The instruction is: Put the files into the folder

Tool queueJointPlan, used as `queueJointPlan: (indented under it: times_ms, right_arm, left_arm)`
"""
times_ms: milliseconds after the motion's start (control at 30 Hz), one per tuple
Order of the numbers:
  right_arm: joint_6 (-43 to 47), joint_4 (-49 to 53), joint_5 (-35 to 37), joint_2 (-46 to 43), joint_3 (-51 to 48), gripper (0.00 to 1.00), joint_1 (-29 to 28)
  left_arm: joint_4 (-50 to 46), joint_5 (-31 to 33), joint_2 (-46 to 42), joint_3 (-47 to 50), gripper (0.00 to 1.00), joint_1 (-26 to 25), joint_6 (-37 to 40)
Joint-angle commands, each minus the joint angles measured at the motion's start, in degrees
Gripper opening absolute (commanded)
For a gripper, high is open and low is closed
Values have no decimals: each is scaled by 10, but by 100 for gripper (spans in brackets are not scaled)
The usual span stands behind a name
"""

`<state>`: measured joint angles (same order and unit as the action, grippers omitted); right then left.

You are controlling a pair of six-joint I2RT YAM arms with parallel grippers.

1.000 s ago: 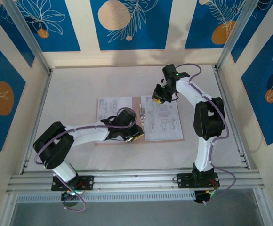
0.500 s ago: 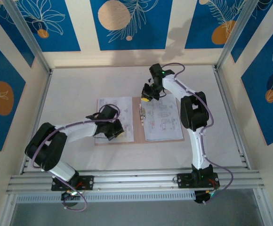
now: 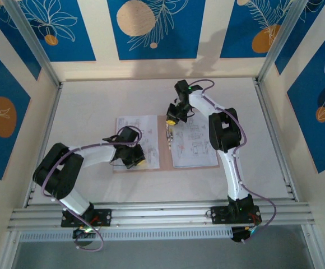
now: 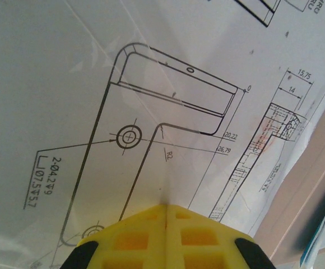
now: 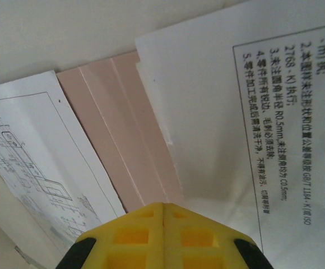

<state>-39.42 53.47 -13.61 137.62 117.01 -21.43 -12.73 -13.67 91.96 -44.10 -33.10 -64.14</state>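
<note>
The pinkish-tan folder [image 3: 163, 152] lies open on the table with printed white files on both halves: one sheet [image 3: 133, 128] on the left and one [image 3: 195, 144] on the right. My left gripper [image 3: 138, 161] is shut, and its yellow tips [image 4: 166, 205] rest on the left sheet's drawing [image 4: 151, 112]. A teal-blue sheet edge [image 4: 322, 246] shows on the right half, across the folder's spine. At the top of the folder's spine [image 5: 123, 129] my right gripper [image 3: 173, 119] is shut, with its tips [image 5: 163, 204] between the text sheet [image 5: 230, 101] and the diagram sheet [image 5: 28, 140].
Aluminium frame posts and rails [image 3: 151, 213] border the pale table [image 3: 95, 101]. Blue patterned walls stand behind and at both sides. Bare tabletop surrounds the folder.
My left gripper slid left from the folder's middle onto the left sheet and shut. The right gripper moved left to the top of the spine and shut.
</note>
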Motion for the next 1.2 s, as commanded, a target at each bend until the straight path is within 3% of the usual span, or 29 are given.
queueJointPlan:
  times_ms: [0,433,867,1167]
  right_arm:
    - [11,19,-35,8,18,0,-6]
    - [44,23,-84,-52,-18,0,-15]
    - [31,-32,-62,-225,-215,0,-22]
    - [-91,-122,-2,-377,-370,2,15]
  left_arm:
    - [-19,0,12,23,0,3,-7]
    - [-7,13,2,33,0,3,-36]
    - [11,11,-3,44,0,2,-56]
    - [59,-11,35,17,0,-34,-77]
